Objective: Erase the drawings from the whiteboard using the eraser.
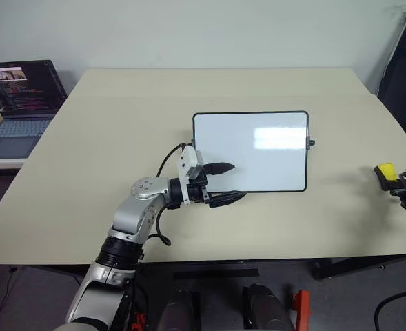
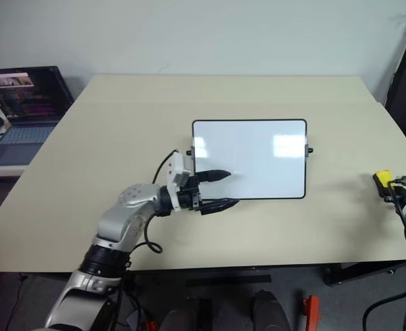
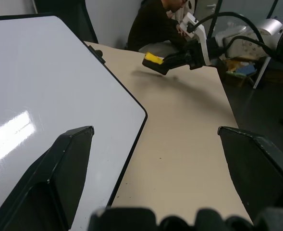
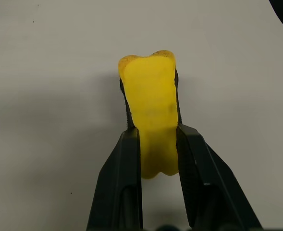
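Right wrist view: eraser (image 4: 150,115) between jaws

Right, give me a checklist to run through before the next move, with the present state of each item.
1. Eraser clamped in the right pincer: ok.
2. Whiteboard wiped clean, no blue marks visible: ok.
3. Left pincer open, fingers straddling the board's near left corner: ok.
4. Left pincer actually pressing the board: cannot tell.
5. Eraser clear of the board, over the table to its right: ok.
6. Board lying flat on the table: ok.
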Controlling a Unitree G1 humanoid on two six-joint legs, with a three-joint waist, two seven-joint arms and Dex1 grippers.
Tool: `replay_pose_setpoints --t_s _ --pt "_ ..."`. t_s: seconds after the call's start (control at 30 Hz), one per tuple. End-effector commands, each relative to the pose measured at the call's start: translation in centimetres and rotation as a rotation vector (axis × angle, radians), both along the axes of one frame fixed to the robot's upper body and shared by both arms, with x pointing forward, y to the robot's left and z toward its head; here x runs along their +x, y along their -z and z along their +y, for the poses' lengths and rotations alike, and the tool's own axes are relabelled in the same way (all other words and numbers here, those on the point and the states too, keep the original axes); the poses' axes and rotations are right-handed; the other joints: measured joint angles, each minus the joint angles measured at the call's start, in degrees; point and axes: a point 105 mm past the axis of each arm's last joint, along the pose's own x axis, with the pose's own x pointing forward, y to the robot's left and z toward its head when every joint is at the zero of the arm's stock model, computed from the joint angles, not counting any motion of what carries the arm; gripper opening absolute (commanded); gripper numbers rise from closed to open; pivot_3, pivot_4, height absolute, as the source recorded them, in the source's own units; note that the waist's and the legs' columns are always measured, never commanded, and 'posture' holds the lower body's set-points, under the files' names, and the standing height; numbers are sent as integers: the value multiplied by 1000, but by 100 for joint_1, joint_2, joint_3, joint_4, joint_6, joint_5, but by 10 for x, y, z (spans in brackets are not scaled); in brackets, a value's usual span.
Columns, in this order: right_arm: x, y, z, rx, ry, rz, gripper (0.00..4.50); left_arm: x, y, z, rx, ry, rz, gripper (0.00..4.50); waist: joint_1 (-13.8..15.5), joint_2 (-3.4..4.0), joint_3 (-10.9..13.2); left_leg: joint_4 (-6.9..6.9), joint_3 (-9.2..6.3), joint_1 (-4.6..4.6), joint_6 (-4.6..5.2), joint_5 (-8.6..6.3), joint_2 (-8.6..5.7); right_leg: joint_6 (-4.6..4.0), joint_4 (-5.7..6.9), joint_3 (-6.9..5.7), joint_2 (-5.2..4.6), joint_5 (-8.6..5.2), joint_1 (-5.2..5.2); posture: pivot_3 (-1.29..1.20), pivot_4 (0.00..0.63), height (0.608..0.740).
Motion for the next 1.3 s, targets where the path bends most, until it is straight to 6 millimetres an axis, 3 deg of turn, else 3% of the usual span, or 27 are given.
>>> replay_pose_setpoints --t_s 0.03,0.37,0.4,0.6,0.7,0.73,0.83,0.9,1.13,1.3 --pt "6 -16 0 -27 -24 -44 671 -3 -10 1 -11 -2 -42 4500 8 0 0 0 -1 0 0 0 0 0 0 0 0 0 0 0 150 740" --pt "9 -6 5 17 -50 32 671 -3 -9 3 -11 -20 -41 4500 16 0 0 0 -1 0 0 0 0 -4 0 0 0 2 1 0 150 740" --pt "9 -6 5 18 -47 36 1384 -2 -9 3 -11 -21 -42 4500 16 0 0 0 -1 0 0 0 0 -3 0 0 0 2 1 0 150 740" --pt "9 -16 3 14 -40 5 3263 6 -9 5 -3 -62 -59 4500 21 0 0 0 -1 0 0 0 -1 -15 0 0 0 9 1 0 150 740" --pt "7 -35 5 -14 -55 -63 4354 11 -8 9 10 -102 -69 4500 23 1 0 0 -1 0 0 0 -1 -20 1 0 0 12 1 0 150 740" --pt "5 -46 9 -20 -66 -112 4455 13 -8 12 12 -120 -73 4500 32 1 0 0 -2 -1 0 0 -1 -19 1 -1 0 12 1 0 150 740" --pt "0 -82 36 26 -105 -339 4455 18 -3 20 40 -180 -75 4500 34 2 -1 -1 -5 -4 0 0 -1 -5 2 -1 -1 3 -2 0 150 740" --pt "-1 -90 49 87 -100 -435 4455 20 1 24 45 -211 -66 4500 9 2 -1 0 -5 -1 -1 0 3 2 5 0 2 0 -2 0 150 740" --pt "11 -73 57 159 2 -517 4455 38 4 36 55 -356 -65 4500 110 2 -1 7 -9 3 0 0 -1 3 5 -3 0 7 7 0 150 740" --pt "14 -63 62 172 -4 -492 4455 40 5 41 44 -380 -52 4500 123 3 -2 4 -7 -3 0 0 0 -15 5 -3 0 17 -1 0 150 740"
